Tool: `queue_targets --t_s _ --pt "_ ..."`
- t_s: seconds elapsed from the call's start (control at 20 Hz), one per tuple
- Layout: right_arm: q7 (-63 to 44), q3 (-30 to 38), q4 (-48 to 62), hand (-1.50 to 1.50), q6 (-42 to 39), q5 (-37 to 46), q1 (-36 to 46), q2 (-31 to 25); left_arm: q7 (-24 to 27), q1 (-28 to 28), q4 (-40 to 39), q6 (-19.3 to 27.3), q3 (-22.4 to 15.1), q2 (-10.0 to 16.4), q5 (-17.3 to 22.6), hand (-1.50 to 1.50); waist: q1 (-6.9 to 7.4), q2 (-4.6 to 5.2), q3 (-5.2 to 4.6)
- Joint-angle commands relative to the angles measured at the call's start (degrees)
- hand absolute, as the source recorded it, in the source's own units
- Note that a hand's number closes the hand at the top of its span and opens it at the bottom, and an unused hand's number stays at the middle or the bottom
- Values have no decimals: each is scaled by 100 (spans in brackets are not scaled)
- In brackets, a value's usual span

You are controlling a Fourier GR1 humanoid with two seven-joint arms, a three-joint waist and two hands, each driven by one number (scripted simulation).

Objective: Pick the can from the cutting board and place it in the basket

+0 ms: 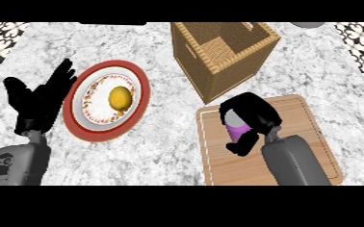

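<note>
While the left hand rests open near the counter's left edge, fingers straight and pointing up, the right hand is curled round the can above the cutting board. The can is purple with a grey top, and only part of it shows between the black fingers and the thumb below it. It sits over the board's far left corner, close to the board's left edge; whether its base touches the wood cannot be told. The grey right forearm crosses the board from its near edge.

The board lies at the counter's near right corner. Just beyond the board's far left corner stands the basket, a tall square wicker one with its opening up, near the counter's far edge. Between the left hand and the basket lies a plate with a red rim and a flowered band, and a round yellow fruit rests right of its middle.
</note>
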State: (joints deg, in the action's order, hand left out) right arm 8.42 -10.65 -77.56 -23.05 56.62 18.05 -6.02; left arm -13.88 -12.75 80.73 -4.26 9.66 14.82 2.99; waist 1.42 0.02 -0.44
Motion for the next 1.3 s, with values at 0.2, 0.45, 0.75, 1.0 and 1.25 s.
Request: queue_targets --t_s 0.2,0.45,0.75,1.0,1.25 --pt "-2570 481 254 150 1084 35 465 589 9 -135 38 -69 -155 -50 -39 0 326 118 32" --pt "-3892 483 420 150 1875 -232 970 598 17 -230 29 -197 -305 -97 -34 0 753 180 54" --pt "-4788 357 148 150 3463 -487 2068 601 -21 -462 -2 -298 -528 -239 -38 0 1158 148 58" --pt "-5872 155 437 150 4431 161 2971 601 -23 -561 -85 -344 -699 -333 -105 0 1287 180 -12" --pt "-7064 82 988 150 4941 813 3831 602 -7 -660 -137 -365 -757 -341 -151 0 1334 183 -39"
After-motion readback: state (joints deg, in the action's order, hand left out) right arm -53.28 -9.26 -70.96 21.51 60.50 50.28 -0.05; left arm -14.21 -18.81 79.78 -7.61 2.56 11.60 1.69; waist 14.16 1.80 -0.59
